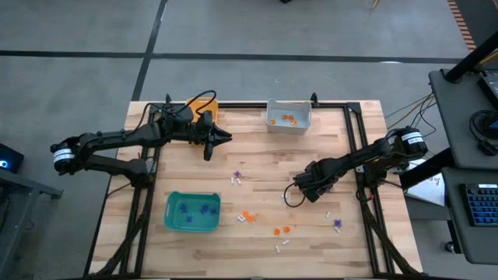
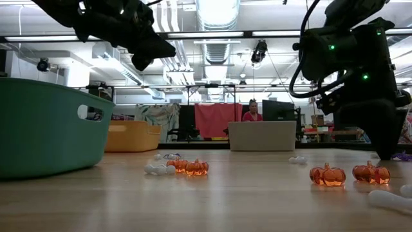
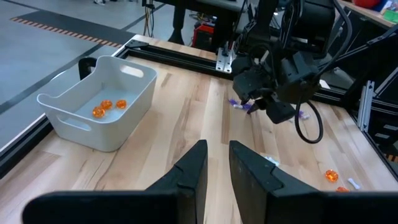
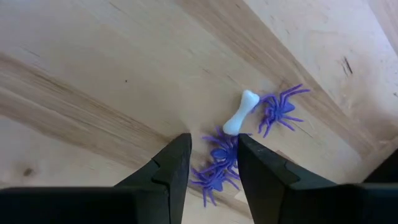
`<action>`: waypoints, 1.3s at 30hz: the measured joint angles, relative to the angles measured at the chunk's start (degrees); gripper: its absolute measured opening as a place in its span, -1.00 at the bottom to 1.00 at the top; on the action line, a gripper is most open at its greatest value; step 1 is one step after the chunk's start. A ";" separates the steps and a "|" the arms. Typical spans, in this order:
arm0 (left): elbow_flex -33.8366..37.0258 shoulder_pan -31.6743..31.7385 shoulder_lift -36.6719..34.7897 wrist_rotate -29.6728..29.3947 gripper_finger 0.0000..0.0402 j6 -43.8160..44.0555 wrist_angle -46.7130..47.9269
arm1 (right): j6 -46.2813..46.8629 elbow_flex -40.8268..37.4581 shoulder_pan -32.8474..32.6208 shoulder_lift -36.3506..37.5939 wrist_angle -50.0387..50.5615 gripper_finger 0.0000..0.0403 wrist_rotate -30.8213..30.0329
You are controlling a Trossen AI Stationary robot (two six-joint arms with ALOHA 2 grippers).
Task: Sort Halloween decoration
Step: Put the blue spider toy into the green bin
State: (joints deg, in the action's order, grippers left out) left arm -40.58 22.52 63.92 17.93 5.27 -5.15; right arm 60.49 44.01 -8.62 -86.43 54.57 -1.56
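Note:
My right gripper [image 1: 298, 189] is down at the table's middle right, closing on a purple spider [image 4: 219, 163]. Beside it lie a white bone [image 4: 241, 112] and a second purple spider [image 4: 280, 109]. My left gripper [image 1: 226, 138] hovers high over the far left, narrowly open and holding nothing. Loose on the wood are orange pumpkins [image 1: 246, 216], more orange pumpkins [image 1: 282, 230], white bones [image 1: 282, 246], a purple spider [image 1: 337, 224], and a purple and white pair [image 1: 236, 178]. My right gripper has the purple spider's body and legs [image 4: 222, 152] between its two fingers. The fingers slant down from above, coming from the table's right. Their tips [image 2: 386, 153] reach the table surface, so the spider sits at the wood, not lifted.
A teal bin [image 1: 192, 211] holding purple spiders stands near left. A grey bin [image 1: 289, 115] holding orange pumpkins stands at the far edge. An orange-yellow bin [image 1: 198, 103] is at far left, partly under my left arm. Black frame rails run along both table sides. A person sits in the room beyond.

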 joint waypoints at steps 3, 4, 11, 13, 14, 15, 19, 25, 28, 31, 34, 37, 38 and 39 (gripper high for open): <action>0.00 0.00 0.00 0.00 -0.75 -0.02 -0.02 | -0.01 -0.02 0.00 0.00 -0.07 -0.46 0.05; 0.00 0.00 0.00 0.00 -0.75 -0.11 -0.04 | -0.02 -0.04 0.00 0.00 -0.10 -0.50 0.07; 0.00 0.00 -0.02 0.00 -0.75 -0.21 -0.04 | -0.22 -0.05 0.00 -0.01 -0.76 -0.83 0.32; 0.00 0.00 -0.02 0.00 -0.75 -0.21 -0.04 | -0.38 -0.07 0.00 -0.05 -0.98 -0.91 0.39; 0.00 0.00 -0.02 0.00 -0.75 -0.21 -0.04 | -0.50 -0.04 0.00 -0.04 -1.01 -0.93 0.39; 0.00 0.01 -0.02 0.00 -0.75 -0.21 -0.04 | -0.61 0.00 0.00 0.00 -0.99 -0.94 0.39; 0.00 0.00 -0.04 0.00 -0.75 -0.21 -0.04 | -1.49 0.77 0.00 0.30 -0.47 -0.95 0.28; 0.00 0.00 -0.04 0.02 -0.75 -0.21 -0.04 | -2.19 2.25 0.02 1.60 1.82 -0.96 -0.35; 0.00 0.00 -0.04 0.02 -0.75 -0.21 -0.04 | -2.79 2.77 0.02 2.33 3.65 -0.96 -0.20; 0.00 0.02 -0.04 0.02 -0.75 -0.20 -0.02 | -2.78 2.86 0.02 3.57 3.67 -0.96 -0.20; 0.00 0.01 -0.04 0.02 -0.75 -0.09 -0.02 | -2.90 2.96 0.02 5.07 3.70 -0.96 -0.15; 0.00 0.01 -0.04 0.02 -0.75 0.19 -0.02 | -3.02 3.61 0.02 7.00 3.44 -0.96 -0.13; 0.00 0.00 -0.04 0.02 -0.75 0.19 -0.02 | -3.02 3.69 0.02 7.72 3.36 -0.96 -0.13; 0.00 0.00 -0.04 0.02 -0.75 0.21 -0.02 | -2.92 3.79 0.02 8.31 3.39 -0.96 -0.13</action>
State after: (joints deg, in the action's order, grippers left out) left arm -40.58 22.52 63.88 17.96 5.48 -5.17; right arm 57.57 47.80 -8.60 -78.12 57.95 -1.69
